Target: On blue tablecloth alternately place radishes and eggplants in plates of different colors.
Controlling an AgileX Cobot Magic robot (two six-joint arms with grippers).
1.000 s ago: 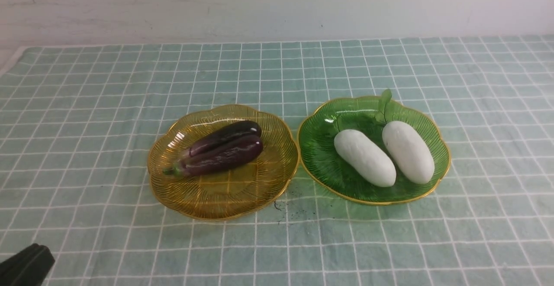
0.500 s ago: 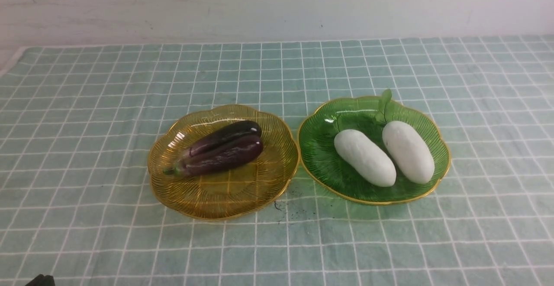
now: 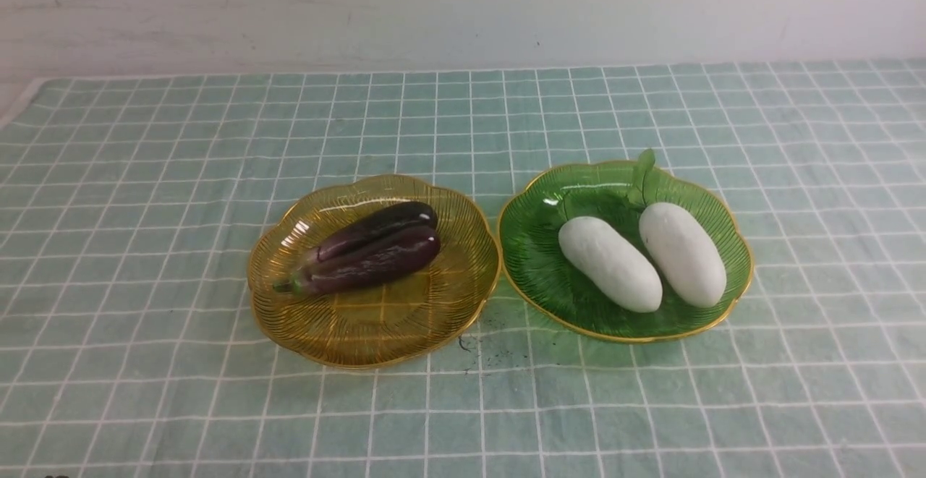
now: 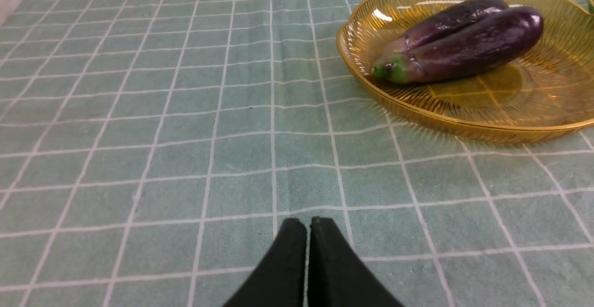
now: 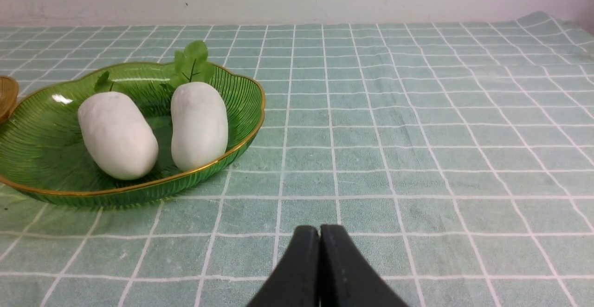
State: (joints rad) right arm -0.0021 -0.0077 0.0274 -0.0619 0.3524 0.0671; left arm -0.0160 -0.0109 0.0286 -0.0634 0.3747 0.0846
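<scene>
nearest, the left gripper (image 4: 308,225) and right gripper (image 5: 319,235) hang low over the blue tablecloth (image 3: 145,174), both with jaws pressed together and holding nothing. farther out, both eggplants (image 3: 369,250) lie in the amber plate (image 3: 376,340) at 11 o'clock, long axes running 8 to 2, stems toward 8. both radishes (image 3: 644,254) lie in the green plate (image 3: 535,261) at 1 o'clock, leaves toward 11. sorting looks finished; i judge no further pick is needed.
</scene>
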